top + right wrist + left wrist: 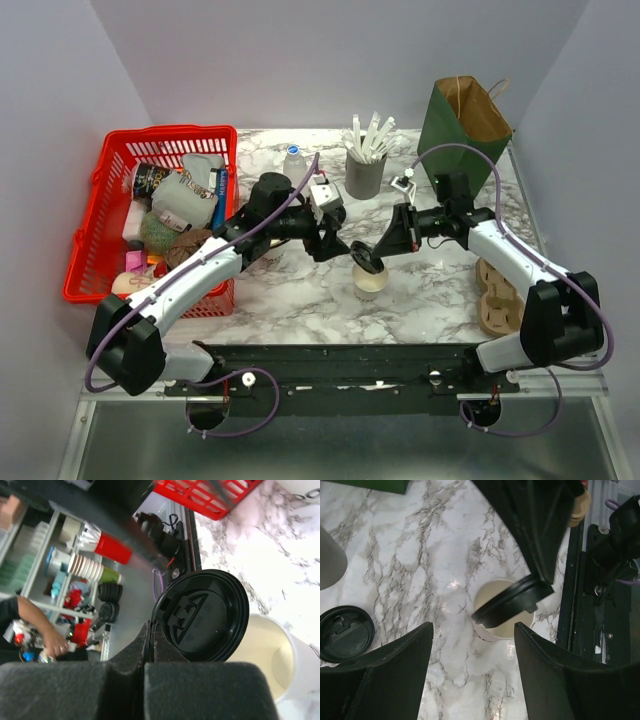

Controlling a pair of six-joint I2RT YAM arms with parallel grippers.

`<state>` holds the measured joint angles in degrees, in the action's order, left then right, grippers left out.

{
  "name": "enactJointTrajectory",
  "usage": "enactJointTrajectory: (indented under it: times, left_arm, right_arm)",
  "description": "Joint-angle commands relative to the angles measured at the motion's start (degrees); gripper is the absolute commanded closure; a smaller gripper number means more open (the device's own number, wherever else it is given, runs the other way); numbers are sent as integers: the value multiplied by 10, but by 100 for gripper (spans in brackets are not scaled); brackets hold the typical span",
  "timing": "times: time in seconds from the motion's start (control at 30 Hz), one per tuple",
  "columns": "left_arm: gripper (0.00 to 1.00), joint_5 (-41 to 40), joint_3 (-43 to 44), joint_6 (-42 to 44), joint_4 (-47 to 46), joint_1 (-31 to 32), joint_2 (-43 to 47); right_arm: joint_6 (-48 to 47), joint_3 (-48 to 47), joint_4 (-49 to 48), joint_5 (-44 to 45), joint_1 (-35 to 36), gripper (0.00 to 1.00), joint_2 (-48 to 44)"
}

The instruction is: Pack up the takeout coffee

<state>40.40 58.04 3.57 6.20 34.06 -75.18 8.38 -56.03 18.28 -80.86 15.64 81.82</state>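
Right claw point(150, 640) clamped on the rim of the black lid point(202, 615). The lid hangs tilted, its low edge over the mouth of the takeout coffee cup point(370, 282), not seated. The cup stands upright on the marble bench point(300, 300), centre, just ahead of both my arms. Left claw point(335, 240) gapes wide beside the cup and holds nothing.

Step in hand, as I judge it: capping.
- Level the lid first. Tilted as it is, it would catch one side of the rim and tip the cup.
- Centre it over the mouth, then press straight down.
- Left claw could steady the cup wall lightly; paper will crush under a hard squeeze.

Containers:
- Cup: cream inside, no liquid that I can make out.
- Grey cup point(365, 175): white sticks, upright.
- Green paper bag point(463, 125): mouth open, contents hidden.
- Red basket point(90, 230): heaped with mixed packets and tins.
- A spare lid point(345, 632) lies flat on the bench near the left claw.
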Motion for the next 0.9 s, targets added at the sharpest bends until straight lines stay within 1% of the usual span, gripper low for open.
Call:
enactJointTrajectory:
  times: [0.0,0.23,0.43,0.87]
  left_arm:
    - [26,28,-1,87,35,30,-7]
    - [25,9,7,114,34,71,-30]
    - [25,-12,2,123,22,81,-45]
    - [26,-25,-11,77,-33,81,-71]
  right_arm:
    - [120,22,-72,-22,-24,97,40]
    - [130,26,-77,-19,-31,97,53]
    - [139,51,-77,-9,-36,95,58]
    - [143,56,-76,12,-53,92,67]
